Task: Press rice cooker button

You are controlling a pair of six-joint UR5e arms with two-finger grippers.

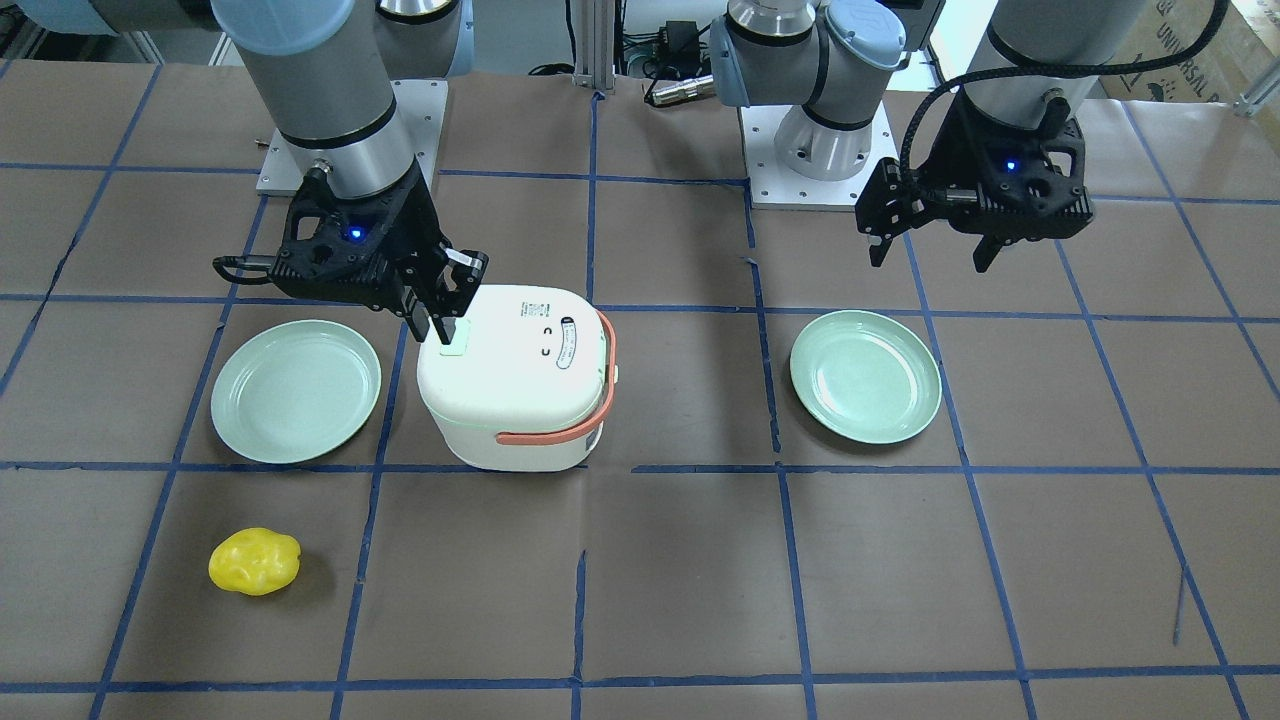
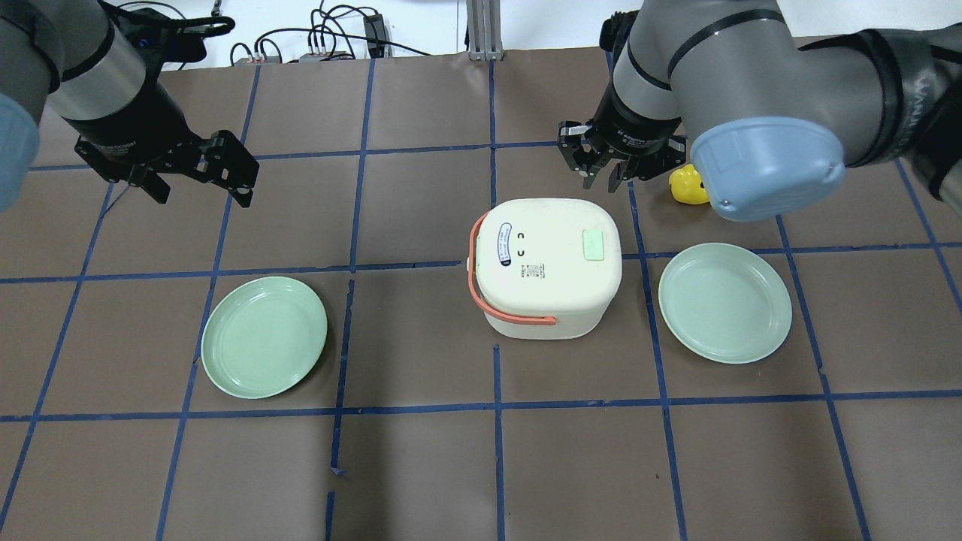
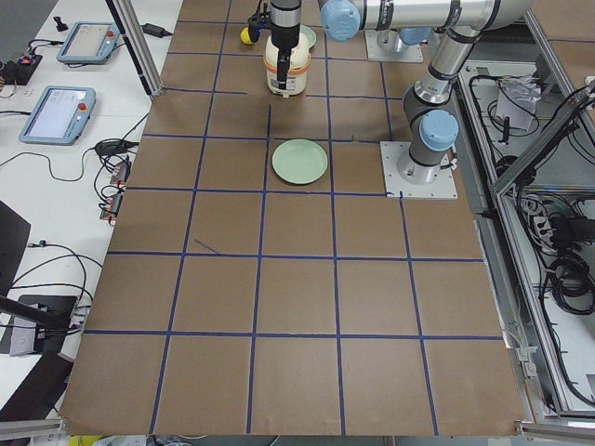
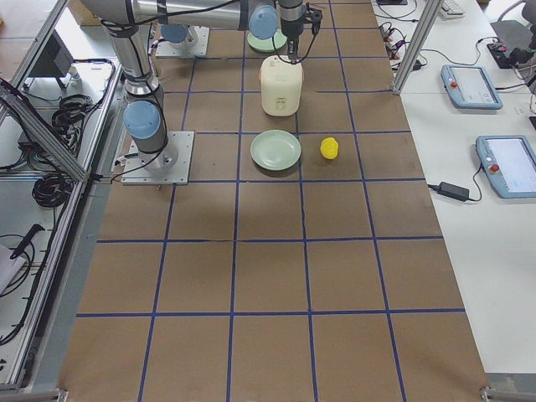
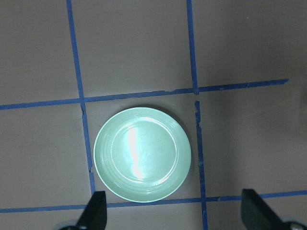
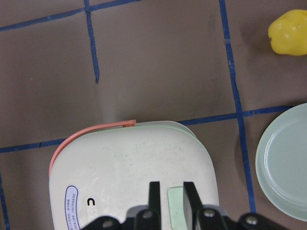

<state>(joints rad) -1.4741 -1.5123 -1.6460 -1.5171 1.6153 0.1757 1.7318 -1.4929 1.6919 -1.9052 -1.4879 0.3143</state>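
The white rice cooker [image 1: 515,385] with an orange handle stands mid-table. Its button [image 1: 457,345], a pale mint-green pad, sits near the lid's edge on my right arm's side; it also shows in the overhead view [image 2: 594,244]. My right gripper [image 1: 440,330] points down over that edge, jaws nearly together and holding nothing. In the right wrist view its fingertips [image 6: 153,191] frame the button [image 6: 176,211]; I cannot tell whether they touch it. My left gripper [image 1: 930,258] is open and empty, hanging high over the table away from the cooker.
A green plate [image 1: 296,390] lies beside the cooker on my right arm's side, and another green plate [image 1: 865,375] lies under my left gripper, also in the left wrist view [image 5: 142,153]. A yellow lumpy object [image 1: 254,561] lies on the table beyond the first plate.
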